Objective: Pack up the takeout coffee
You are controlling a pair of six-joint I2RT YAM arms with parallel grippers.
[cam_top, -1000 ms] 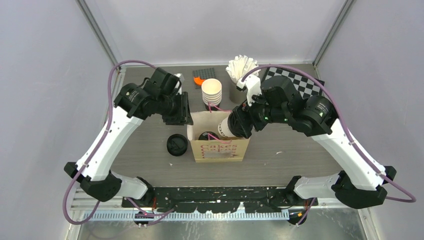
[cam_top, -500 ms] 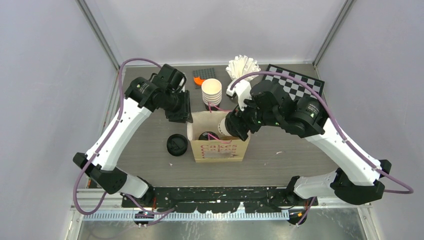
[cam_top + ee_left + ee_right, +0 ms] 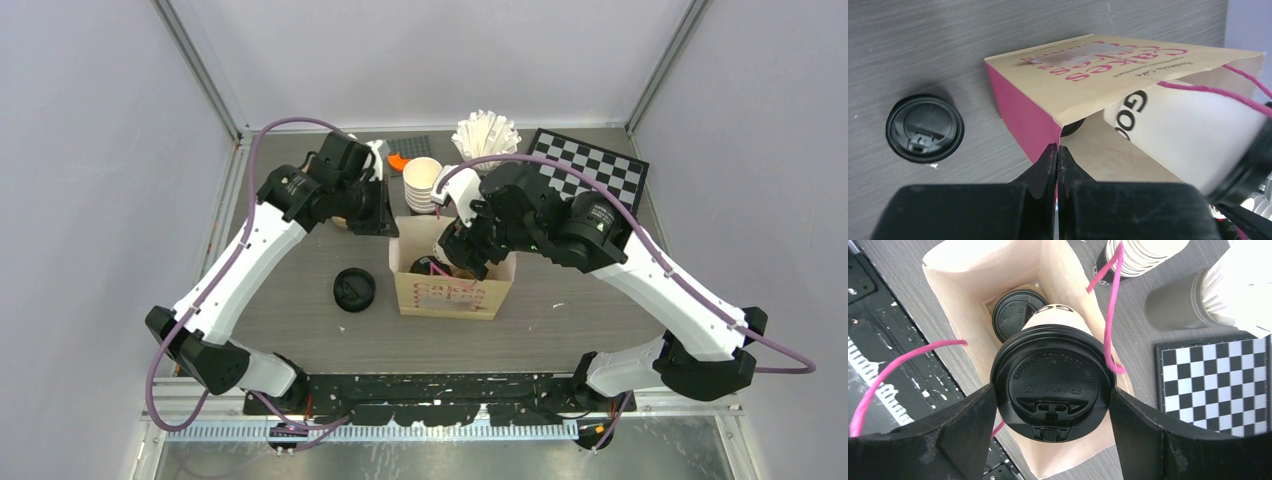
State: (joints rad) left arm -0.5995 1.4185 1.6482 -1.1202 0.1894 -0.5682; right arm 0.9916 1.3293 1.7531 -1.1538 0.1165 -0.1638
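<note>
A tan paper bag (image 3: 455, 294) with pink print and pink handles stands open mid-table. My left gripper (image 3: 1057, 150) is shut on the bag's (image 3: 1083, 80) rim at its back left corner; the top view shows the left gripper (image 3: 390, 224) there. My right gripper (image 3: 1052, 391) is shut on a takeout coffee (image 3: 1052, 375), a cream cup with a black lid, gripped at the lid. That cup (image 3: 1193, 135) hangs tilted in the bag's mouth. A second takeout coffee (image 3: 1015, 310) stands inside the bag, on its floor.
A loose black lid (image 3: 354, 289) lies left of the bag. Behind the bag stand a stack of lidless cups (image 3: 422, 181) and a grey holder of white sticks (image 3: 484, 133). A checkerboard (image 3: 592, 176) lies back right, an orange piece (image 3: 398, 160) back centre.
My left gripper has closed on the bag's rim, and the bag has shifted a little to the right. The right gripper has carried its cup leftward over the bag's mouth.
</note>
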